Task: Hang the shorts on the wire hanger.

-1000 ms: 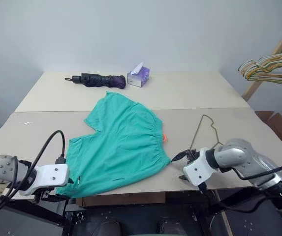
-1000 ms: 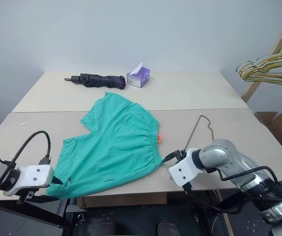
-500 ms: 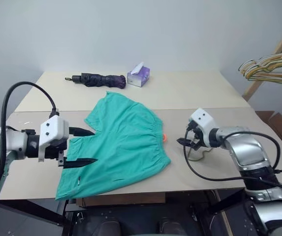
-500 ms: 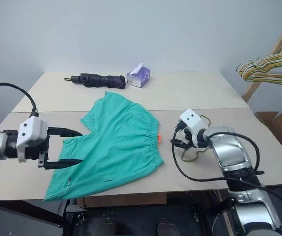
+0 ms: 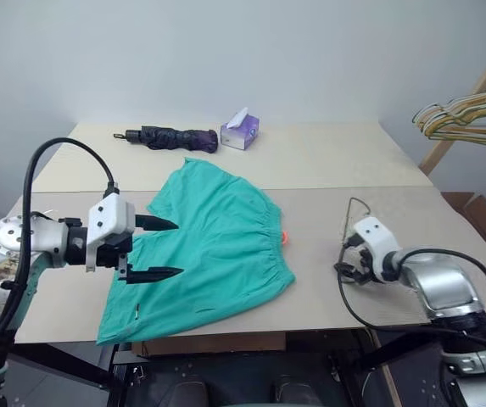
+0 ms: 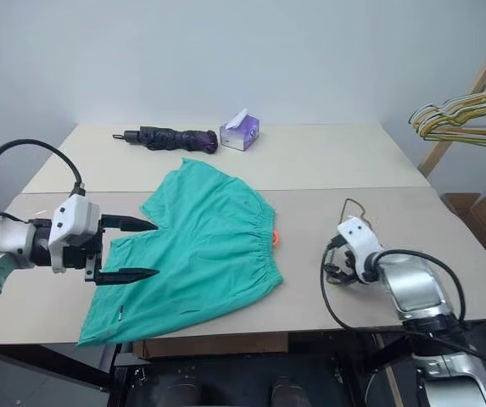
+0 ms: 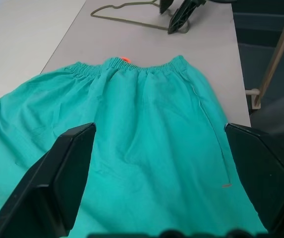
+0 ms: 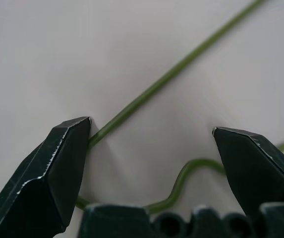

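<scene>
Lying flat: the shorts spread on the beige worktop, waistband with its orange tag turned toward the wire hanger
Wire hanger: flat on the worktop, right of the shorts, apart from them
Left pincer: released, fingers wide, hovering over the shorts' left leg; gripping nothing
Right pincer: released, fingers spread either side of the hanger's wire; one fingertip just beside the wire; not clamped on it
Far side: dark folded umbrella beside tissue box
Right edge: bunch of hangers on a wooden rack
</scene>
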Available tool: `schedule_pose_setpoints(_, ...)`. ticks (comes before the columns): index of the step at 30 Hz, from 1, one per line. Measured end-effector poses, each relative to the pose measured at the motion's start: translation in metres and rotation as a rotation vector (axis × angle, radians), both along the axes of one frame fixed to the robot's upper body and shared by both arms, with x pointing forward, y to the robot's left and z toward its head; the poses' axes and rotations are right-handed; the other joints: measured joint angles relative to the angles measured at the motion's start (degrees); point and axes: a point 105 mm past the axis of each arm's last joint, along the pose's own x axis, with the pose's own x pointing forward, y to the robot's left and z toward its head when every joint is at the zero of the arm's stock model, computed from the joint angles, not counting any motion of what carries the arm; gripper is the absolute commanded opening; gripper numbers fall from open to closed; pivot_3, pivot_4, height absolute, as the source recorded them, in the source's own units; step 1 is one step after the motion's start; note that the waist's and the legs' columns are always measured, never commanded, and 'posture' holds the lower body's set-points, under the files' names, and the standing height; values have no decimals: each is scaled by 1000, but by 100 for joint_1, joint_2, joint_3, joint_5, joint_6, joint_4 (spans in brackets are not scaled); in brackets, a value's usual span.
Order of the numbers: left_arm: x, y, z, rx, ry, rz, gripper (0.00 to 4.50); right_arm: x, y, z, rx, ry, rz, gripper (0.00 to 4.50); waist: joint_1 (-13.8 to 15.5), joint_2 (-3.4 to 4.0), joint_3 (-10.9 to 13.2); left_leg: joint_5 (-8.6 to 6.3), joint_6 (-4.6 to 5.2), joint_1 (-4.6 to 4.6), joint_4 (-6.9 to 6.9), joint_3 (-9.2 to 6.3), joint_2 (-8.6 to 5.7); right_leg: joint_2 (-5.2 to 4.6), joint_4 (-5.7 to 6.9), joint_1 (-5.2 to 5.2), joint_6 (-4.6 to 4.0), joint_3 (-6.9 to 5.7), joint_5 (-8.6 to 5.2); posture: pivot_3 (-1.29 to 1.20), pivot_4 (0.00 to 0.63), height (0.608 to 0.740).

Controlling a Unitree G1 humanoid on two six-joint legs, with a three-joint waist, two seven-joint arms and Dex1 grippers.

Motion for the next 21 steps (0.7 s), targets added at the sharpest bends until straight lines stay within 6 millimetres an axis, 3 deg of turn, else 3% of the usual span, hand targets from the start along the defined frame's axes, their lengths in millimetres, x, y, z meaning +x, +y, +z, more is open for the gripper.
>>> schedule_pose_setpoints(3, -1, -2, -2, 4, 12, -16, 4490, 2, -4, 12, 70, -18, -47, 4500, -89, 1, 0, 0, 0, 1, -1, -1, 1, 2, 2, -1, 0, 1, 0, 18, 0, 740)
schedule_pose_setpoints(8, 3, -10, 8, -38, -23, -39, 4490, 28, 15, 35, 195, -101, -100, 4500, -236, 1, 0, 0, 0, 3, -2, -9, 2, 8, 2, 3, 0, 3, 1, 22, 0, 740)
schedule_pose_setpoints(15, 2, -21, 4, -36, -5, -69, 4490, 45, 23, 1, 179, -16, -297, 4500, -269, 2, 1, 0, 1, -12, -2, -12, -1, 6, 0, -7, 0, 2, 1, 34, 0, 740)
schedule_pose_setpoints(18, 1, -25, 4, -35, -15, -74, 4490, 48, 23, -3, 153, -19, -343, 4500, -274, 2, 1, 0, 1, -6, -2, -12, 0, 6, 0, -2, 0, 2, 1, 37, 0, 740)
schedule_pose_setpoints(21, 1, -26, 5, -34, -20, -78, 4500, 48, 25, -5, 142, -21, -361, 3912, -275, 0, 0, 0, 1, 0, -2, -12, 0, 7, 2, 3, 0, 2, 1, 37, 0, 740)
